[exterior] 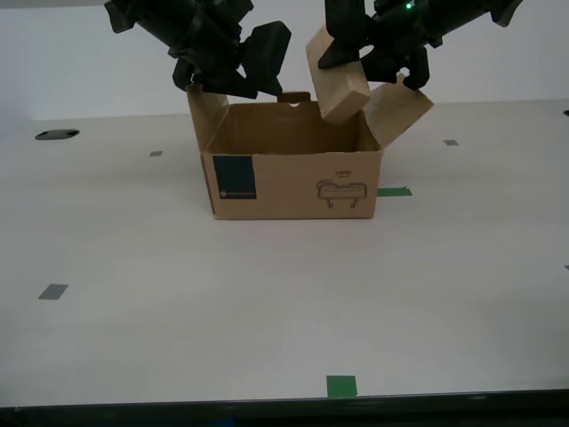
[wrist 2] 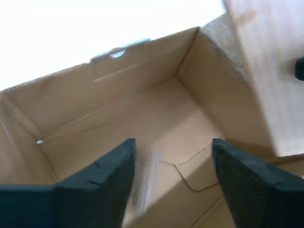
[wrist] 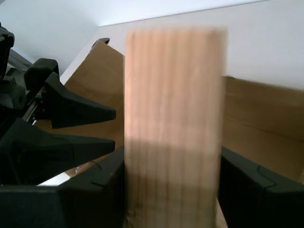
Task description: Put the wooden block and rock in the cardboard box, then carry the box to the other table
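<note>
First gripper [wrist: 171, 190] clamps the wooden block [exterior: 338, 82] above the cardboard box [exterior: 289, 169], toward its right side in the exterior view. Second gripper [wrist 2: 173, 175] hangs open and empty over the box's left. Risk: block clips the right flap [exterior: 397, 111] or the other arm on release.

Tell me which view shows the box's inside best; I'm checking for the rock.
The second wrist view: it looks down onto the cardboard box floor, no rock visible. The exterior view shows mainly its outside; the first wrist view is mostly blocked by the wooden block.

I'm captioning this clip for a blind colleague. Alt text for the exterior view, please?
My first hand holds the wooden block tilted above the open cardboard box on a pale table. My second hand hovers, open, over the box's other end.
</note>
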### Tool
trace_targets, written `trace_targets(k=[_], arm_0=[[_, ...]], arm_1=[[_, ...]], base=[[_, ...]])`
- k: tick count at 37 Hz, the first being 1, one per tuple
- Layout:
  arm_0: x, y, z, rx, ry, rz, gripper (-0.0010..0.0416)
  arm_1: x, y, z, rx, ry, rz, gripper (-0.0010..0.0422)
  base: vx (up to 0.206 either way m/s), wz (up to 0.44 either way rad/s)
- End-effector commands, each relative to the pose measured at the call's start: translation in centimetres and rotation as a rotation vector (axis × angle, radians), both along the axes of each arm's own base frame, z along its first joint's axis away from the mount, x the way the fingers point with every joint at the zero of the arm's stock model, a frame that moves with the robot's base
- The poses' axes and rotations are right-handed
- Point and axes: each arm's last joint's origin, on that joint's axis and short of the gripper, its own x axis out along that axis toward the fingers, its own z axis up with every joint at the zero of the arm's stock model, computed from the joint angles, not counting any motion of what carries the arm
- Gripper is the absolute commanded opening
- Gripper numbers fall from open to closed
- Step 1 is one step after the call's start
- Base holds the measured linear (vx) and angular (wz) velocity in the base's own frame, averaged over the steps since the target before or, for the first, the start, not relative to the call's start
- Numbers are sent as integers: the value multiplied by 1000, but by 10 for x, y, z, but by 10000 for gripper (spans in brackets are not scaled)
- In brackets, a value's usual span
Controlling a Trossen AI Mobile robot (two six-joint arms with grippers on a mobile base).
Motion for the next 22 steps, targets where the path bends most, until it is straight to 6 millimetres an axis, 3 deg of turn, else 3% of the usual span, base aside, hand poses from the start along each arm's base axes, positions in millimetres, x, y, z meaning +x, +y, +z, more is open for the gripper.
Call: trace_targets(k=[1, 13, 22], arm_0=[[0, 0, 1, 4, -4, -4, 233], [0, 0, 2, 9, -1, -3, 308], [-4, -6, 24, 36, -57, -15, 297]], arm_1=[[0, 0, 0, -5, 2, -2, 261], [0, 0, 1, -34, 35, 31, 350], [-2, -2, 2, -112, 106, 34, 376]], base=[[0, 0], [0, 0], [0, 0]])
